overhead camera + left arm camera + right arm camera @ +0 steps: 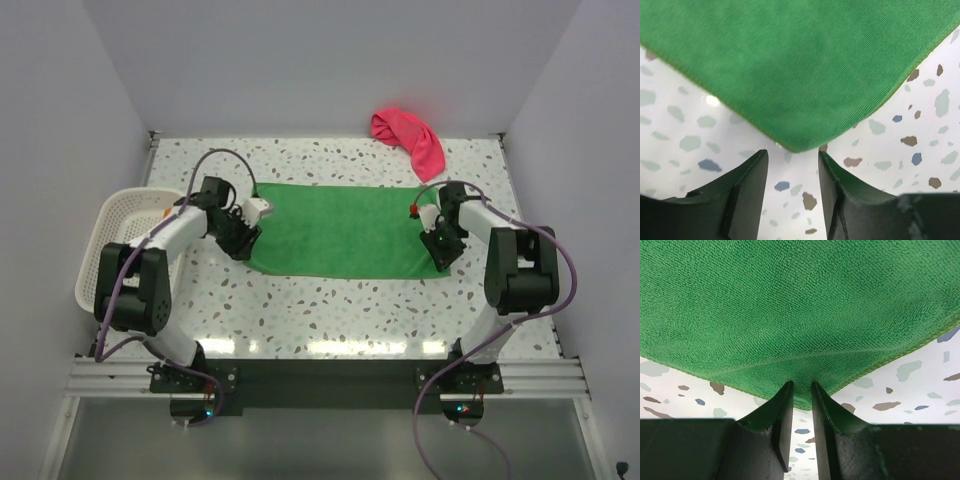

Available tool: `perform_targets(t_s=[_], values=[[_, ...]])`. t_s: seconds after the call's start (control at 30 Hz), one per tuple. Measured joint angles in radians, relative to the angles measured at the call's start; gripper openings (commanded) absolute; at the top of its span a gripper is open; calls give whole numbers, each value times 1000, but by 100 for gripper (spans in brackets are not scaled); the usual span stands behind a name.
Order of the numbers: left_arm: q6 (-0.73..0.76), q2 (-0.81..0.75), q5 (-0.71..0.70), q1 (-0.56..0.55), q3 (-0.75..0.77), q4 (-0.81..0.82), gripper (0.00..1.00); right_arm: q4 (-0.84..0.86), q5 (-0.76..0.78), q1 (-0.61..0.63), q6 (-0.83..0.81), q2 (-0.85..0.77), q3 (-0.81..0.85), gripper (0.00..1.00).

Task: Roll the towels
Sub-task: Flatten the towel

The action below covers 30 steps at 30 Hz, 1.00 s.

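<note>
Left pincer (792, 154): standing released; the corner of the green towel (340, 230) is lying just ahead of the gap at 12 o'clock, not between the jaws.
Right pincer (801, 385): jaws standing narrow with the hem at their tips and a crease running off from there. I cannot tell whether it is truly gripping.
Green towel: lying flat mid-bench (330, 310), with the pincers sitting at its 8 and 4 o'clock corners.
Pink towel (410, 138): lying bunched at 1 o'clock by the far edge, well apart.
Basket (100, 250): sitting at 9 o'clock beside the left arm.
Risk: the left jaws are likely closing short of the corner and catching nothing. With only one side lifting, the towel would be skewing and rolling crooked. A thin hold on the hem could be slipping.
Writing: none showing anywhere.
</note>
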Motion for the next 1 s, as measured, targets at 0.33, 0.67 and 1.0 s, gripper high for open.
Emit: perform_targets(t_s=[0.33,0.67,1.0], values=[[56,-3,84,85,-13,-38,57,-5,0,0,-21,-1,0,26],[50,94,202,84,-4,-47,30,-24,2,0,-21,-1,8,26],[10,61,157,96,32,-167,0,-51,3,0,-30,-1,29,26]])
